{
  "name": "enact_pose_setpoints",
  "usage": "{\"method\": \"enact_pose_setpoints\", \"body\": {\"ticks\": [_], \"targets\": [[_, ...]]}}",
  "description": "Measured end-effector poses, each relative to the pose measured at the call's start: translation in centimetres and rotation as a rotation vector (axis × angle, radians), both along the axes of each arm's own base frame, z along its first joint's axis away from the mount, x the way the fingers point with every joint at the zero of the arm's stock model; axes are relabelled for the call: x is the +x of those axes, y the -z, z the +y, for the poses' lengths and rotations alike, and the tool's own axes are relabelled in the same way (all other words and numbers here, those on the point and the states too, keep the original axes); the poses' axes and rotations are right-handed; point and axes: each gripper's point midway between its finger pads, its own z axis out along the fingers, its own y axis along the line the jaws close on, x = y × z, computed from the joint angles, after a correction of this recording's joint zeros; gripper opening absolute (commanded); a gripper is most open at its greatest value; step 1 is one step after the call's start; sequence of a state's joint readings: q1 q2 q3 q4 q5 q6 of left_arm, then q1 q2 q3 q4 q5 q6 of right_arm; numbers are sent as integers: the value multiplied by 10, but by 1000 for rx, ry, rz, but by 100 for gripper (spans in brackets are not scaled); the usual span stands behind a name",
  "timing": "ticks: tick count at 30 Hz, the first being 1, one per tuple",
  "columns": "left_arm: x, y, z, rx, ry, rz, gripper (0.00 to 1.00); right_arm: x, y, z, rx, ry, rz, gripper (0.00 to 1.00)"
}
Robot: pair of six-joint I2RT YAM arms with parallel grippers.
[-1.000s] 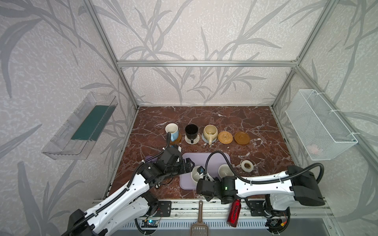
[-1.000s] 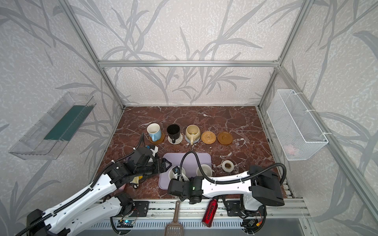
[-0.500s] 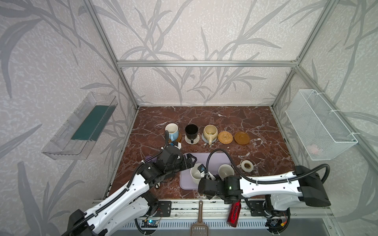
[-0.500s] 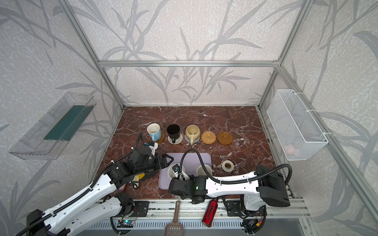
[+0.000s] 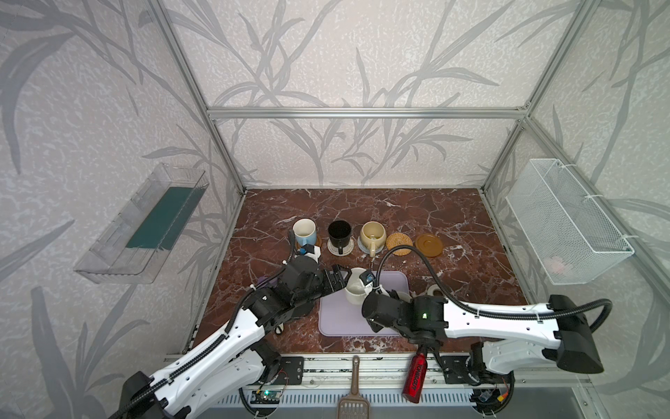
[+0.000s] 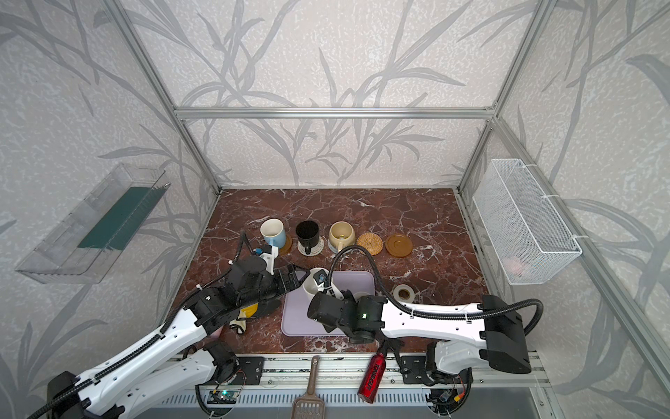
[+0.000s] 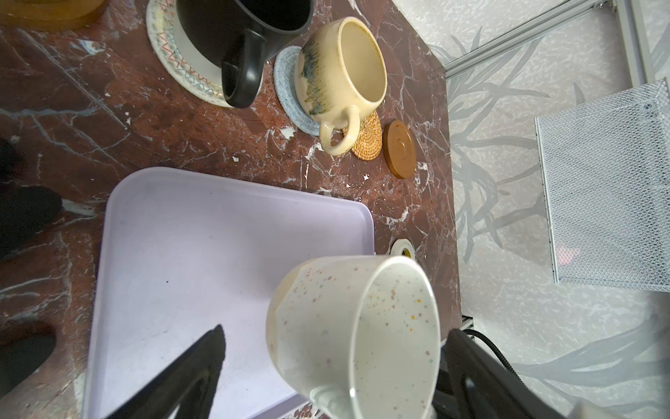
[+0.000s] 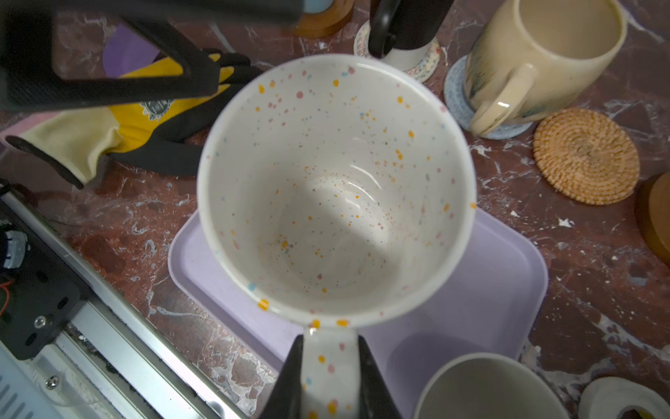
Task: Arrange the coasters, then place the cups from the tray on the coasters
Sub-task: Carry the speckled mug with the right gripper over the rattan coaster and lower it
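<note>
- Speckled mug (image 5: 356,288) is hanging over the tray's (image 5: 337,319) upper-left corner, lower centre in both top views.
- Right claw (image 8: 330,348) is clenching its handle.
- Left claw (image 7: 335,329) is standing released, straddling it.
- Rattan coaster (image 5: 399,243) is lying bare beyond the tray.

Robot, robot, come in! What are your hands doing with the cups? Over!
Right hand shut on speckled cup handle, above tray. Left hand open, straddling it. Rattan coaster, amber coaster bare; nothing seen in between.

**Surface Finish Findings**

Speckled mug (image 8: 337,188): glazed ceramic, glossy.
Tray (image 8: 500,275): smooth matt plastic.
Rattan coaster (image 8: 585,156): rough coiled fibre.
Tabletop (image 5: 362,210): marble-look, chipped white in places.
Glove (image 8: 137,119): knitted cloth, black rubbery coating.
</note>
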State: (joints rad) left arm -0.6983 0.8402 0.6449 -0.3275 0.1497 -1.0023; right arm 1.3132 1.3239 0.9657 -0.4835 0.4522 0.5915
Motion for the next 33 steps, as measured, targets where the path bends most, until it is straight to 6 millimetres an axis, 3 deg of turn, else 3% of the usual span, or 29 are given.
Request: {"method": "enact_pose_setpoints", "body": {"ticks": [12, 21, 29, 33], "targets": [[11, -3, -24, -41, 57, -9, 96, 53, -35, -57, 16, 119, -71, 0], [27, -43, -54, -24, 159, -79, 99, 91, -33, -114, -57, 257, -64, 0], [37, -32, -90, 17, 234, -44, 99, 115, -28, -145, -39, 352, -16, 0], [47, -35, -103, 26, 241, -51, 99, 127, -16, -154, -31, 413, 26, 0]]}}
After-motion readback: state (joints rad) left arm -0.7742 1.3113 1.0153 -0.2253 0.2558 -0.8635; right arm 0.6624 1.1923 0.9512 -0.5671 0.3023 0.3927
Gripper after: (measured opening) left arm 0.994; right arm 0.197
